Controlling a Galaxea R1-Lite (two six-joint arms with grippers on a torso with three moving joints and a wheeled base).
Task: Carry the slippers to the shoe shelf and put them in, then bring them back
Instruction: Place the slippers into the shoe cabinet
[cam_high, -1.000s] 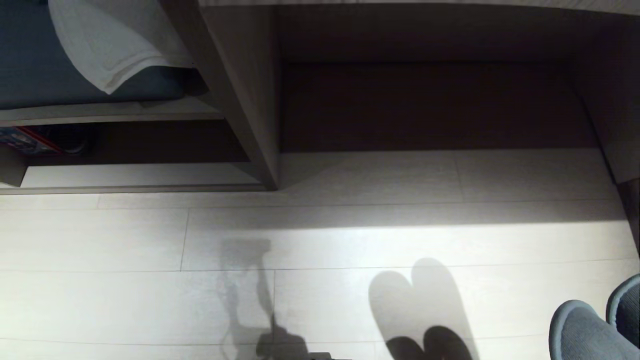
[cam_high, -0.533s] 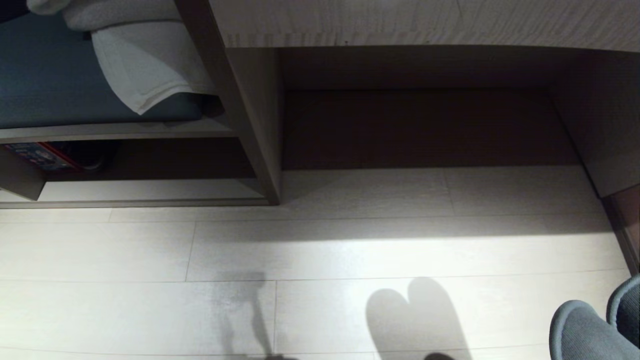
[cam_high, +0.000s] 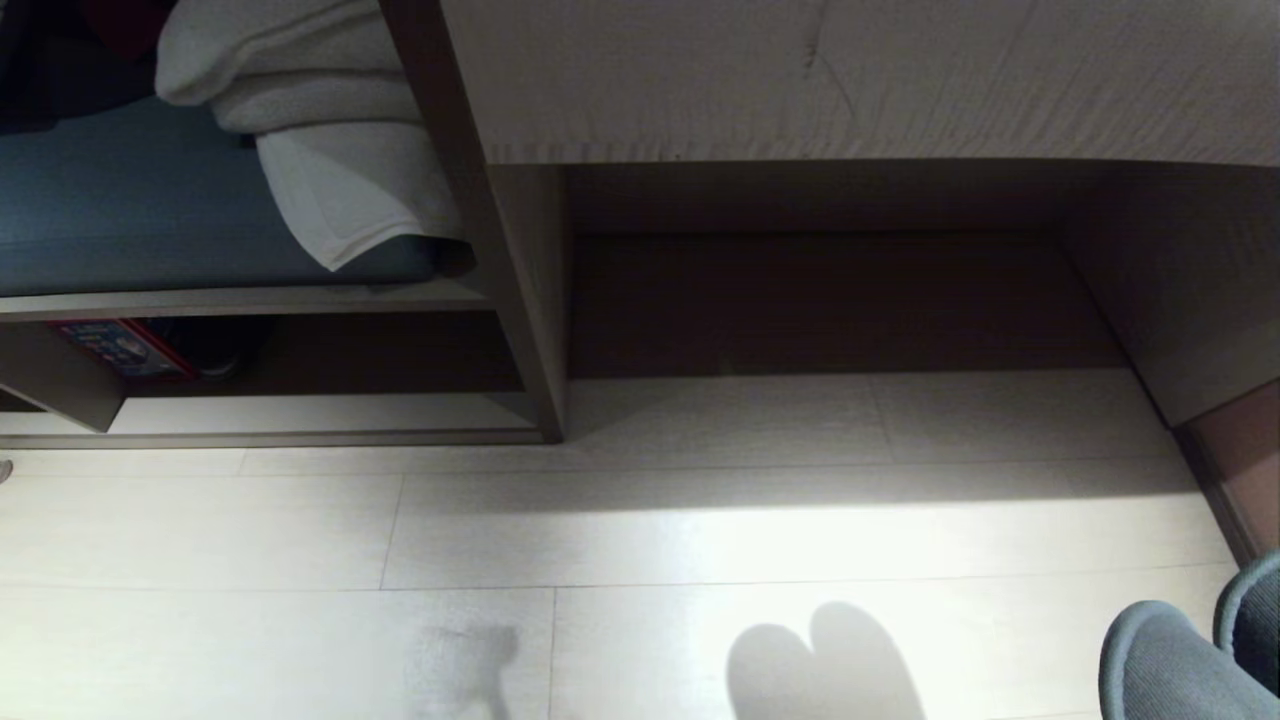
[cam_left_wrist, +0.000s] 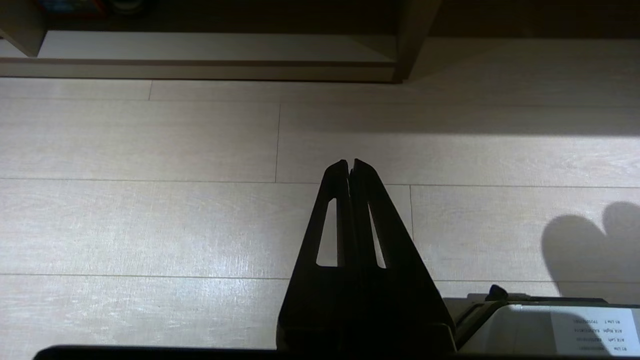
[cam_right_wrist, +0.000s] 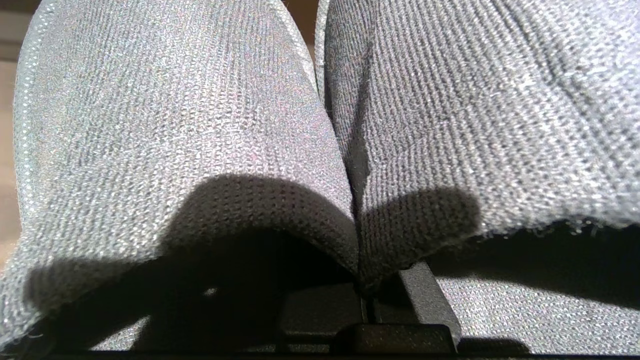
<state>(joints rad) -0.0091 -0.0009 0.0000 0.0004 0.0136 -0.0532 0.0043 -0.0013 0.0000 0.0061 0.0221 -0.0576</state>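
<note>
Both slippers (cam_right_wrist: 320, 125) pinched at inner edges by right claw (cam_right_wrist: 367, 300), so pair carries together. Off to right of shoe shelf (cam_high: 300, 415), not yet in. Left claw (cam_left_wrist: 349, 165) closed, empty, idle.

My head camera looks steeply down at the floor (cam_high: 640, 540) before the shoe shelf (cam_high: 300, 415). My left wrist camera faces the same shelf from low, sharing those floorboards. My right wrist camera is pressed close against the slippers (cam_right_wrist: 320, 125).
</note>
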